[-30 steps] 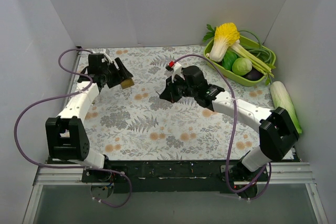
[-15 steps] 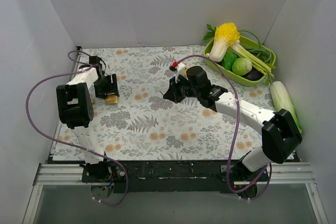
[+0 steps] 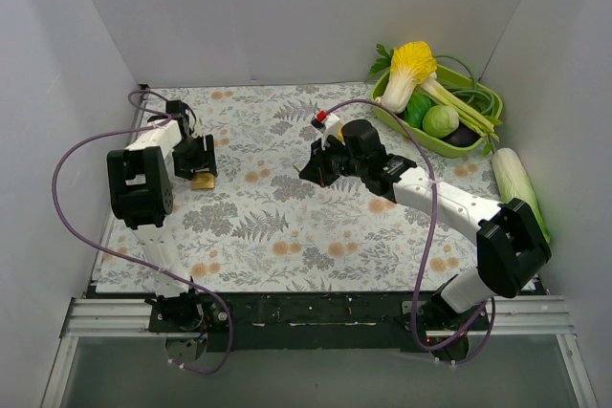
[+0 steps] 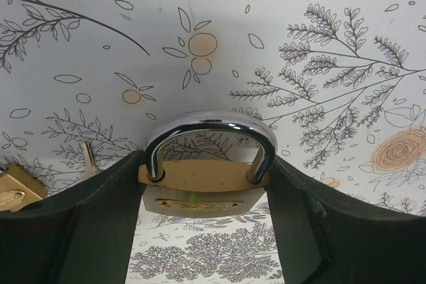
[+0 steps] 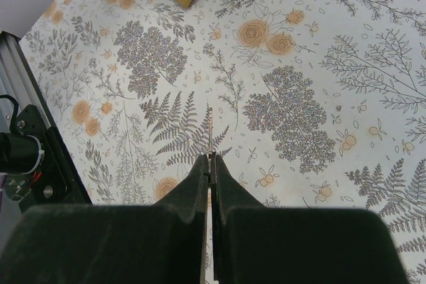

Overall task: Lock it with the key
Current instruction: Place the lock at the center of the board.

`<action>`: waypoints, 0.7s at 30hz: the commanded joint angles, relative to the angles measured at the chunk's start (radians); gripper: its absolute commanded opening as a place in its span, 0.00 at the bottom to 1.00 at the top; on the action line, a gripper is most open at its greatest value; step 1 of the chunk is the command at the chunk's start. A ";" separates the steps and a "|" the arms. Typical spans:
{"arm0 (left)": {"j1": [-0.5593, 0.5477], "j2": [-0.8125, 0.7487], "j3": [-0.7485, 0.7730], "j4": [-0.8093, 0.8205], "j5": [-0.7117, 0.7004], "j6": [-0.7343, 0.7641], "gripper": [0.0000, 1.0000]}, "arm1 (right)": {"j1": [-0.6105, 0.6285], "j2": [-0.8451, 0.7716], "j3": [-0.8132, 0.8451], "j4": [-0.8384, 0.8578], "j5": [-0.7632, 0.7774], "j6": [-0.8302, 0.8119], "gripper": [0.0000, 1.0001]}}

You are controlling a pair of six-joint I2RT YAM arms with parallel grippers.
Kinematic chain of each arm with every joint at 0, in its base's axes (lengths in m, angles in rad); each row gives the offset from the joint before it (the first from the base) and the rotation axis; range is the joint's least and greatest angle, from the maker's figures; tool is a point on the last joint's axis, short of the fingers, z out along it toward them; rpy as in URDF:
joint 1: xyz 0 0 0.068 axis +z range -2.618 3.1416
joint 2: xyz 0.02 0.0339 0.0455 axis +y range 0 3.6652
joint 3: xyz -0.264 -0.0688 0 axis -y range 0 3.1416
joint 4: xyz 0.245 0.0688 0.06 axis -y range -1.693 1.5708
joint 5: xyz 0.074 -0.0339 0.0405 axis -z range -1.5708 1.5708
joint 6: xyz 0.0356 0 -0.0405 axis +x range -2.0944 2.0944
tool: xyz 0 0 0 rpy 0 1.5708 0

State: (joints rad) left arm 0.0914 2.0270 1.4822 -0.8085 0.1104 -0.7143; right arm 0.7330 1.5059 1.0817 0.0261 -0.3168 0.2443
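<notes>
Step in hand: the two parts are picked up but not yet brought together. Left claw (image 4: pixel 205 164) is clamped on the padlock (image 4: pixel 200 197), a finger pressed to each side of the brass body, steel loop pointing away from the wrist. The padlock hangs low over the flowered cloth (image 3: pixel 287 226) at far left. Both legs of the loop meet the body; I cannot tell whether it is latched. Right claw (image 5: pixel 210 161) is pressed together on the key (image 5: pixel 210 131), whose thin blade sticks out past the fingertips, seen edge-on. The key sits near the middle of the table, well apart from the padlock and to its right. Judged next move: set the padlock down on the table and open the left claw to let go; later, line the blade up with the keyhole, push in, then turn. The keyhole does not show in any view, so the padlock may need tilting first. Count: two arms, one padlock in grip, one key. One green tray (image 3: pixel 418 138) of vegetables sits far right, one long cabbage (image 3: pixel 521 188) just beside it. A small brass piece (image 4: pixel 14 189) and a silver sliver show at the left edge of the left wrist view; too cropped to name.
</notes>
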 commanded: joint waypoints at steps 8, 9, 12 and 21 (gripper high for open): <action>0.002 0.006 -0.007 0.045 -0.031 -0.020 0.57 | -0.010 -0.015 0.001 0.051 -0.016 0.015 0.01; 0.002 0.010 -0.002 0.045 -0.029 -0.025 0.61 | -0.007 -0.015 0.001 0.052 -0.015 0.015 0.01; 0.002 0.021 0.009 0.048 -0.017 -0.028 0.75 | -0.010 -0.019 0.004 0.046 -0.007 0.013 0.01; 0.002 0.001 0.030 0.031 0.003 -0.031 0.88 | -0.012 -0.032 -0.002 0.046 -0.002 0.010 0.01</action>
State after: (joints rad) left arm 0.0895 2.0304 1.4868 -0.7849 0.0940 -0.7437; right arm 0.7265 1.5059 1.0817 0.0280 -0.3168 0.2581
